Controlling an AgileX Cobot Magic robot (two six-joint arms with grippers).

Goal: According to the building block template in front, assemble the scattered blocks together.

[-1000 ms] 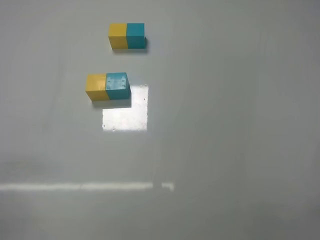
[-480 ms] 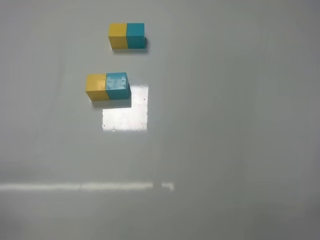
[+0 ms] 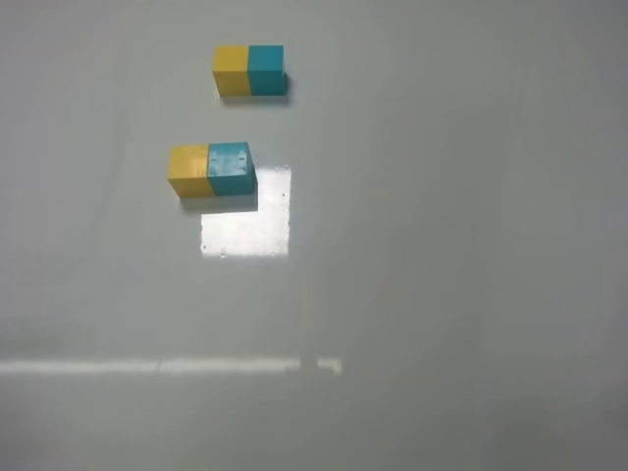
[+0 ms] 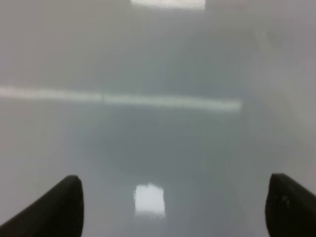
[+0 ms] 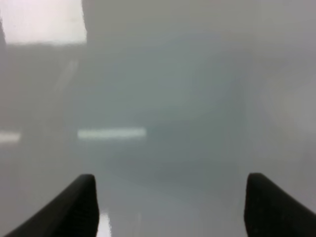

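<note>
On the grey table (image 3: 442, 294), far left: the plain template bar (image 3: 249, 70), with the yellow cube (image 3: 188, 170) and dotted teal cube (image 3: 231, 167) touching side by side just nearer; left gripper (image 4: 173, 207) and right gripper (image 5: 170, 205) both spread wide, holding nothing, over bare tabletop.

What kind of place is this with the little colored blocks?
Probably a robot test bench, not a home. A plain grey tabletop holds only a yellow-teal block bar and a matching block pair, and the left gripper and right gripper hover open.
</note>
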